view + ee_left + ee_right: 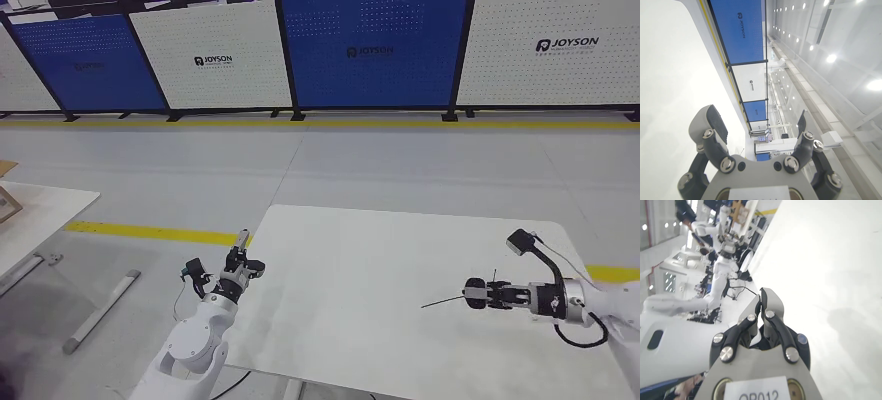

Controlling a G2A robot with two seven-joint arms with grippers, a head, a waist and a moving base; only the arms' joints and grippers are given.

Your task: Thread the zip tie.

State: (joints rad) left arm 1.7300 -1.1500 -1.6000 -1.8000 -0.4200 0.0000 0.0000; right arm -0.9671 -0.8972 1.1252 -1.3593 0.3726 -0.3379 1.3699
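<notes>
Thin black plastic zip tie (442, 300) pinched in right gripper (469, 296), at right; left gripper (759, 119) spread, empty. Threading apparently not begun.

You get the zip tie (443, 301) in the top view as a mere hairline, too thin to tell head from tail. Its held stretch is hidden between the pressed-together fingers of the right gripper (468, 296). The table (380, 290) is cut off by the picture's lower edge.
</notes>
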